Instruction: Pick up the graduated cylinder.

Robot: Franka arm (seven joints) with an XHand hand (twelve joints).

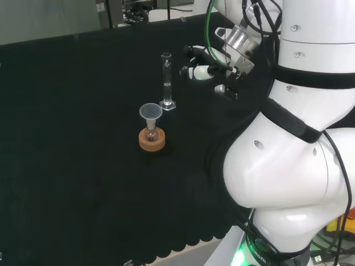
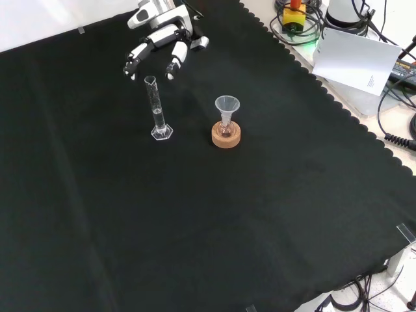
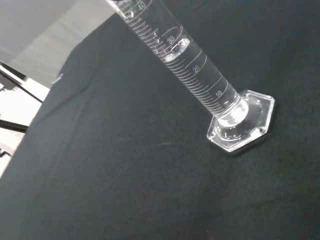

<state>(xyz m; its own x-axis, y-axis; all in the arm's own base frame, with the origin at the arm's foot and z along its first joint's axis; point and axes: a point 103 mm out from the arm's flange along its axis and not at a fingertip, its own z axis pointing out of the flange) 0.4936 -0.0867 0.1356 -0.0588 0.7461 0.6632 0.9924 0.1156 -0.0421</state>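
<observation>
The graduated cylinder point(image 2: 158, 109) stands upright on its six-sided foot on the black cloth point(image 2: 195, 227), toward the far left part of the bench in the front view. Clear liquid fills part of it, as the wrist view shows point(image 3: 192, 75). Just to its right in the front view a small flask with a clear funnel point(image 2: 227, 107) in its neck sits in a cork ring point(image 2: 226, 136); the two stand near each other but apart. In the head view the cork ring point(image 1: 152, 139) is nearer the camera than the cylinder point(image 1: 167, 81).

Bare cloth lies all round the pair: a wide stretch on the near side in the front view, and more to the left. The cloth's scalloped edge point(image 2: 338, 104) runs along the right of that view, well away from the glassware, with a white sheet of paper point(image 2: 354, 62) and cables beyond it.

The hand point(image 2: 162, 39) hangs above the cloth on the far side of the cylinder in the front view, apart from it, fingers point(image 2: 177, 57) pointing down toward the cylinder's top. The fingers are spread and relaxed, grasping nothing. In the head view the hand point(image 1: 208, 64) is to the right of the cylinder, level with its upper part, with a gap between them.
</observation>
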